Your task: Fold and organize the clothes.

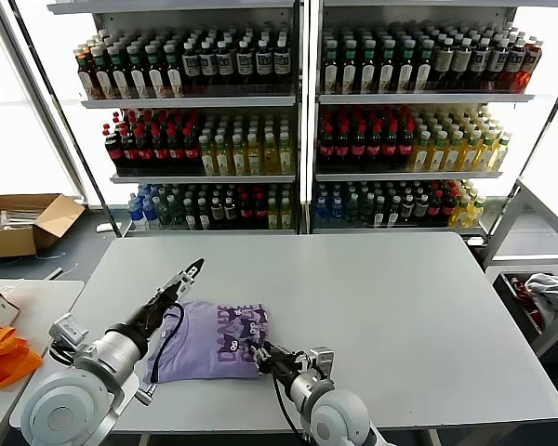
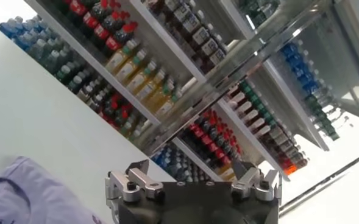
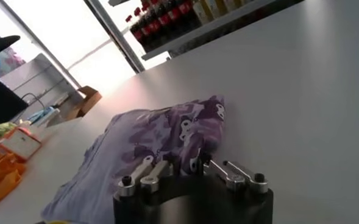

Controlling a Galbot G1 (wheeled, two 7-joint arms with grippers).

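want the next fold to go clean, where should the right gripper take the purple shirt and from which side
Probably the shirt's near right edge, beside the dark print, approached low from the robot's own side. The fabric lies folded flat on the table, so only an edge gives the fingers something to pinch, and the right gripper is already at that edge.

Silver-grey jointed arms [image 1: 102, 358], black claws, black cables

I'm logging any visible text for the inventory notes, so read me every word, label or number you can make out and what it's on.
No text here can be read for certain.
T-shirt: dark purple printed letters, folded and turned sideways, not legible.
Bottles on the shelves: labels too small to read.
Cardboard box: no readable marking.
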